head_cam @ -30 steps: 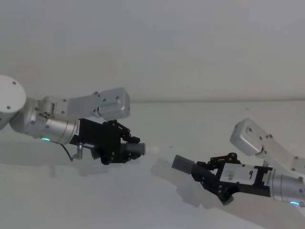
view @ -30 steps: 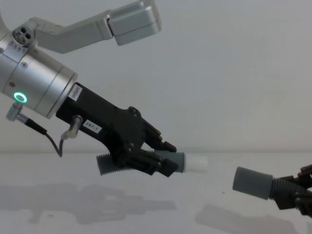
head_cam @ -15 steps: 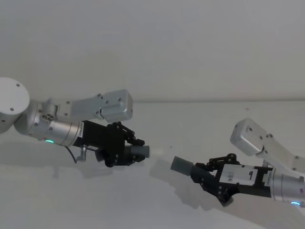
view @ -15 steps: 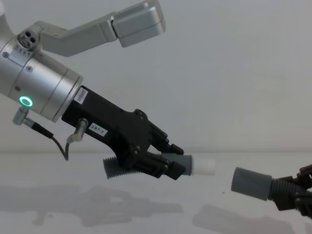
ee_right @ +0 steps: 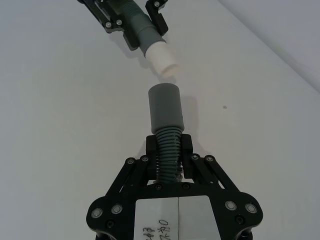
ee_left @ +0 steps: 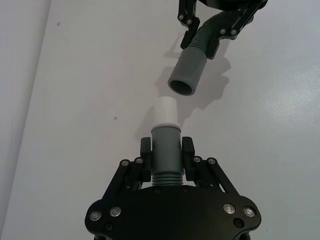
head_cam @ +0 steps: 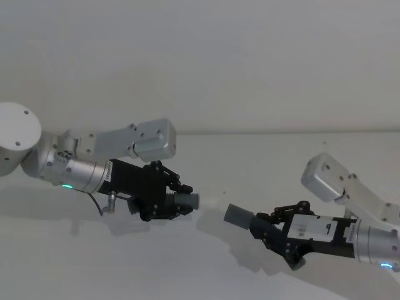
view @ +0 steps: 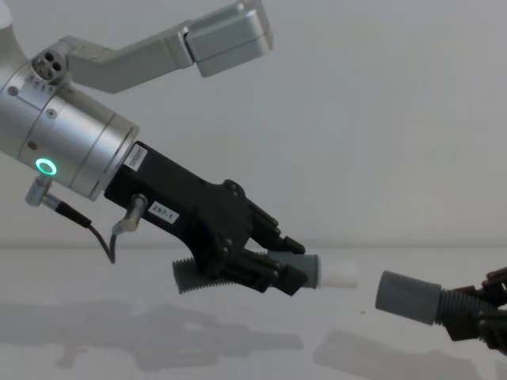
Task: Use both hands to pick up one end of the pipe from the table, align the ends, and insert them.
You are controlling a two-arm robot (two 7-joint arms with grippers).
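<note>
Both pipe pieces are held above the white table [head_cam: 112, 275]. My left gripper [view: 273, 265] is shut on one ribbed piece around its grey cuff [view: 309, 267]; the pale whitish tip [view: 339, 275] points right and the ribbed tail [view: 190, 277] sticks out behind. My right gripper [head_cam: 269, 228] is shut on the other piece's ribbed hose [ee_right: 169, 150], and its wide grey sleeve [view: 406, 297] faces left. In the left wrist view the whitish tip [ee_left: 165, 112] sits just short of the sleeve's open mouth [ee_left: 187, 75], slightly off its axis. The two ends are apart.
The left arm's silver wrist with a green ring light [view: 47, 167] and its elbow link [view: 230, 36] fill the chest view's upper left. The right arm's silver link [head_cam: 331, 181] rises at the right. Arm shadows lie on the table below.
My left gripper has carried its piece to the right, closing the gap between the whitish tip and the sleeve. The right gripper has barely moved.
</note>
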